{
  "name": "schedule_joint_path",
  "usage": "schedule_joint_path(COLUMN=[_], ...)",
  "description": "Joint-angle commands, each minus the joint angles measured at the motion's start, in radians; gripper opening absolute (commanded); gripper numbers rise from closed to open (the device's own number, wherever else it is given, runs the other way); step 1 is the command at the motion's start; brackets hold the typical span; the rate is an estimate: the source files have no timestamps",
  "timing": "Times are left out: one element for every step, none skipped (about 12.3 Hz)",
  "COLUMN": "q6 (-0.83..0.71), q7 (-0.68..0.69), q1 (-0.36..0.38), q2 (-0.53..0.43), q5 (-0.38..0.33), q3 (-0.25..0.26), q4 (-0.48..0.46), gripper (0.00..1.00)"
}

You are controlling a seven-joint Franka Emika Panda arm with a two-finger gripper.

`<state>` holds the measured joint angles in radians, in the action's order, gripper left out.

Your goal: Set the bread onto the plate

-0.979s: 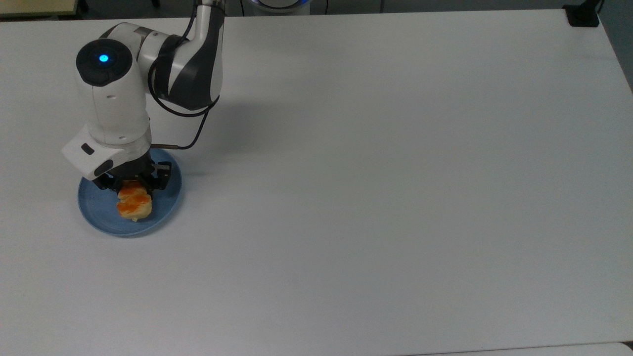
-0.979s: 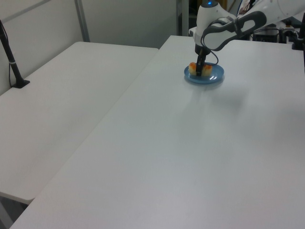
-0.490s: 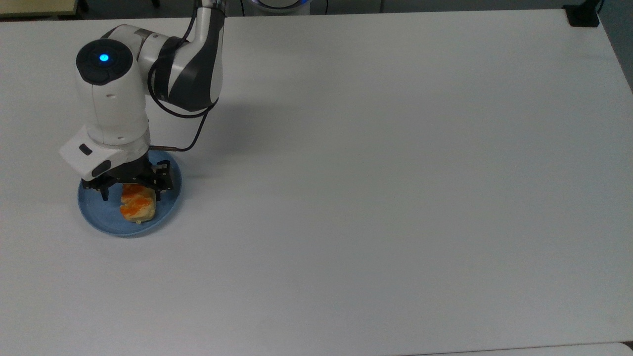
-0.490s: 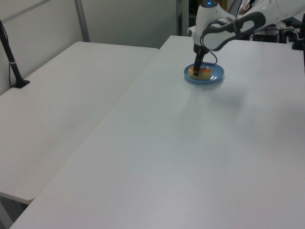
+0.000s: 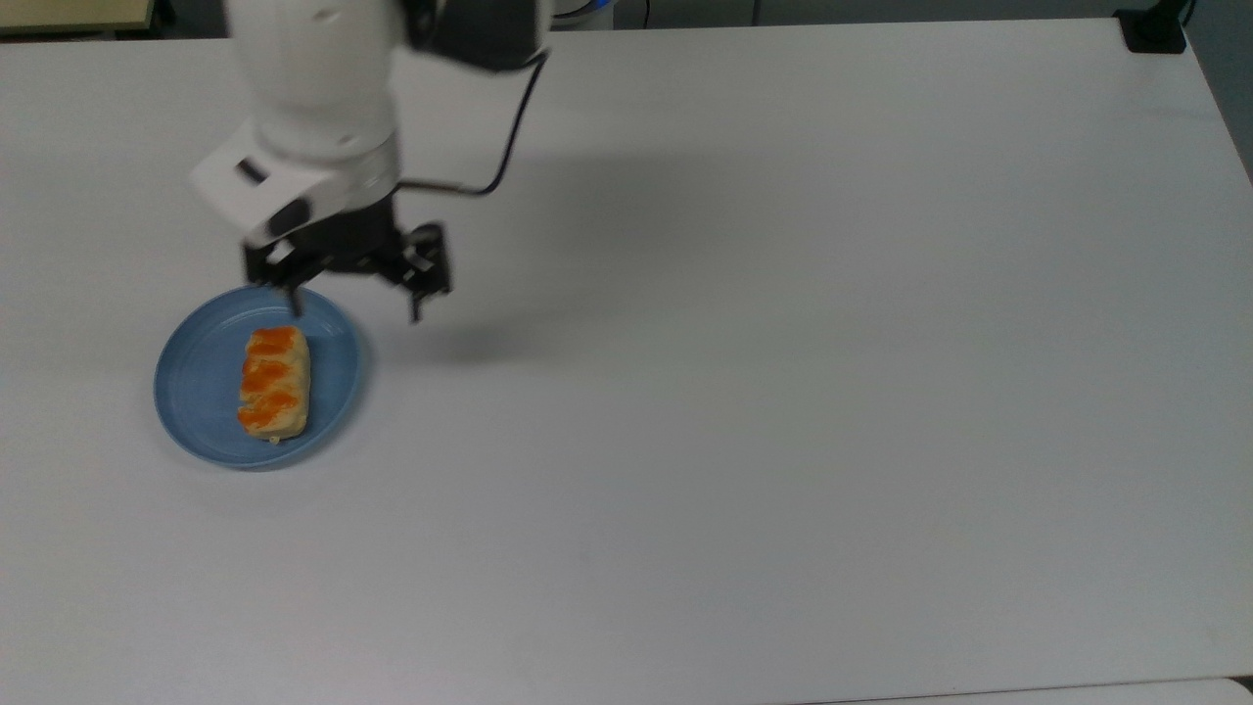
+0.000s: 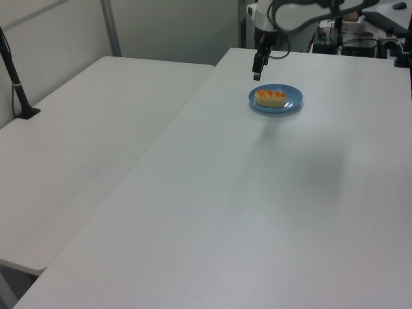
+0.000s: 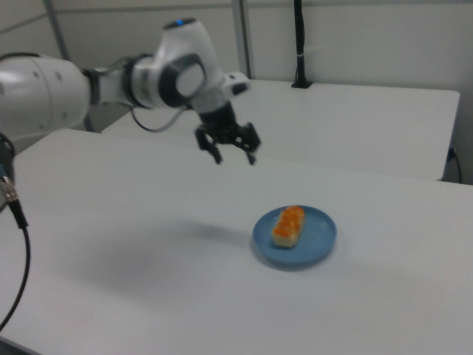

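The gripper (image 5: pixel 354 305) hangs wide open and empty above the table (image 5: pixel 783 392); the bread (image 5: pixel 274 381) lies on the plate (image 5: pixel 196 392).

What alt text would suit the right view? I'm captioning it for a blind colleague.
A small loaf of bread with orange glazed patches lies on a round blue plate on a white table. Toward the right view's left and above the table, a white robot arm's black pincer hangs open and empty, apart from the plate.

Arm's up off the table, wrist pointing down, gripper (image 5: pixel 354 305) (image 7: pixel 235 157) hanging w/ fingers spread wide, nothing in it.
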<state>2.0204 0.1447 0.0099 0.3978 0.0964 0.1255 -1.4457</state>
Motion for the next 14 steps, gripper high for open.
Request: schedule_joint_path(q6=[-0.201,-0.238,-0.241,-0.246,-0.273,-0.291,-0.304,-0.302,-0.304,-0.305,-0.308,-0.31,-0.31,-0.31], q7=[-0.163,-0.194,-0.217,-0.241,-0.266,-0.264,-0.254,-0.254,-0.254,-0.254,-0.254,-0.254,-0.254,-0.252], q1=[0.126,0.143,0.15,0.15,0.148,0.147,0.142,0.14,0.139,0.139,0.139,0.139,0.139,0.139], q2=[-0.172,-0.191,-0.223,-0.247,-0.263,-0.263,-0.263,-0.263,-0.263,-0.264,-0.264,-0.264,-0.263,-0.264], q5=[-0.007,-0.009,-0.009,-0.023,-0.035,-0.035,-0.035,-0.035,-0.035,-0.034,-0.034,-0.034,-0.034,-0.034], q3=[0.006,-0.003,-0.021,-0.024,-0.024,-0.024,-0.024,-0.024,-0.024,-0.023,-0.023,-0.023,-0.024,-0.023], q4=[-0.058,-0.067,-0.096,-0.11,-0.111,-0.108,-0.107,-0.105,-0.102,-0.101,-0.101,-0.101,-0.101,-0.101], gripper=[1.0,1.0,1.0,1.0,1.0,1.0,1.0,1.0,1.0,1.0,1.0,1.0,1.0,1.0])
